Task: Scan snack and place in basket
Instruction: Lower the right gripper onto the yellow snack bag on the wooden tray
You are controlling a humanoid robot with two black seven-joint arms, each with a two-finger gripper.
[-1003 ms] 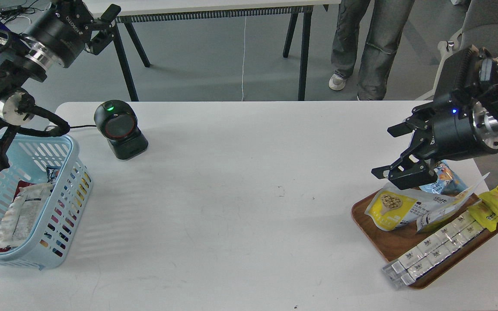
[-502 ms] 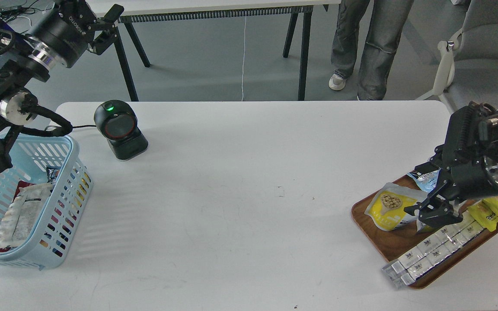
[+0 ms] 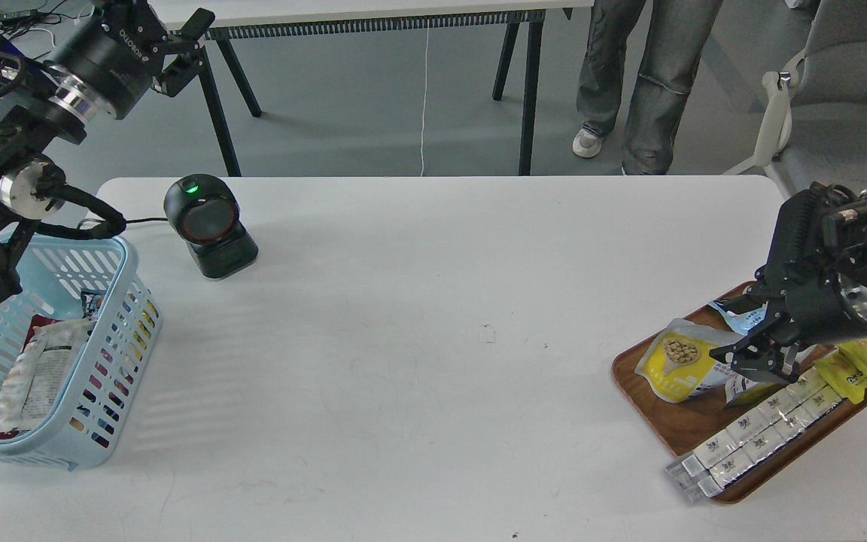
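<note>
The snack, a yellow-and-white pouch with beige balls pictured, lies on the brown wooden tray at the right. My right gripper is down over the blue snack bag, its fingers closing in on it; the pouch's right end is hidden under them. The light blue basket stands at the table's left edge with several packets inside. My left gripper is open and empty, raised high beyond the table's far left corner, above the basket.
A black barcode scanner with a green light stands at the back left. The tray also holds a blue snack bag, a narrow yellow packet and a strip of silver packets. A person stands behind the table.
My right gripper came down from above the tray onto the blue snack bag and its fingers drew together there. The left arm barely moved.
</note>
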